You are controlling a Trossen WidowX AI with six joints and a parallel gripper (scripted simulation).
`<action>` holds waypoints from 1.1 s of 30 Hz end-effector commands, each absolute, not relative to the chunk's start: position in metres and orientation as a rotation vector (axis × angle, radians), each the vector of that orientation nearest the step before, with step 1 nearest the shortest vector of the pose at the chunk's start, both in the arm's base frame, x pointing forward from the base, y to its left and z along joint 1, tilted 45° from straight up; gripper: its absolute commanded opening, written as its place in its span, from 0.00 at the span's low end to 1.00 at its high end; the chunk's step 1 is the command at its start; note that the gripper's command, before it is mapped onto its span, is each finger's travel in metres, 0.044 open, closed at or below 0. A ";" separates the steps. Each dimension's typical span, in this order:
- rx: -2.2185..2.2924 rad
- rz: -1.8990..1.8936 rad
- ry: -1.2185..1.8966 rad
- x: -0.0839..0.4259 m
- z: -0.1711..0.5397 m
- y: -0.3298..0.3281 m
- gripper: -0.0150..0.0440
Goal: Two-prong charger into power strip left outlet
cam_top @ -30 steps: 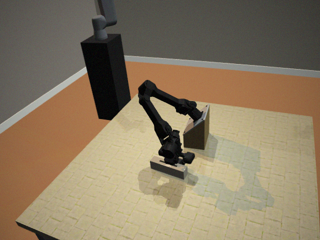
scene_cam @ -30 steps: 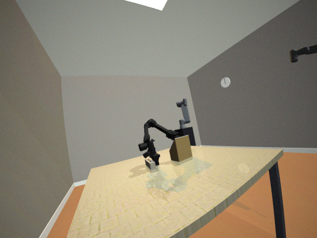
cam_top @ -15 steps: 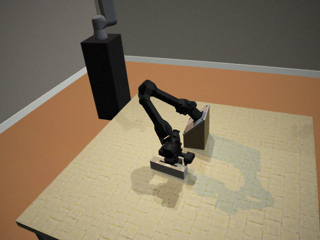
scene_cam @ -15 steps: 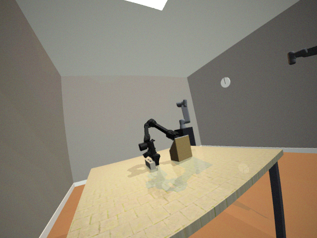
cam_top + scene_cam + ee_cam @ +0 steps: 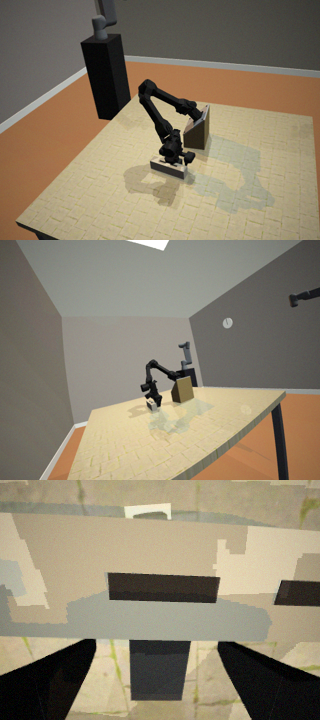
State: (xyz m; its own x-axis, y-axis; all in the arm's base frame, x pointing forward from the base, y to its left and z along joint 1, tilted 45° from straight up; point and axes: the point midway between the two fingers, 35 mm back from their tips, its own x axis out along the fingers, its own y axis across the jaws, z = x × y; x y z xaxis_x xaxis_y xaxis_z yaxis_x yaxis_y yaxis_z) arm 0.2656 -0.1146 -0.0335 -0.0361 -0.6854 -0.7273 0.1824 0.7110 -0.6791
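The power strip (image 5: 167, 169) (image 5: 151, 406) (image 5: 165, 550) is a pale, long box on the table. Its top shows two dark slots in the wrist view, one in the middle (image 5: 163, 588) and one cut off at the right edge (image 5: 301, 593). My gripper (image 5: 178, 161) (image 5: 158, 643) is open, low beside the strip's long edge. A dark block (image 5: 157, 671), which looks like the charger, stands between the spread fingers with a gap on each side. It adjoins the strip's edge in the wrist view. No prongs show; the arm hides most of this area from the top and exterior views.
The arm's wedge-shaped base block (image 5: 193, 140) (image 5: 184, 390) stands behind the strip on the tiled table (image 5: 103, 206) (image 5: 116, 451). A black pedestal (image 5: 107, 77) with a grey arm (image 5: 100, 27) stands beyond the table's far left corner.
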 end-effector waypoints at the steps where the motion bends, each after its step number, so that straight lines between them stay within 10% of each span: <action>1: -0.445 -0.737 1.446 0.263 -0.034 -0.114 1.00; 33: -0.444 -0.738 1.438 0.241 -0.038 -0.112 1.00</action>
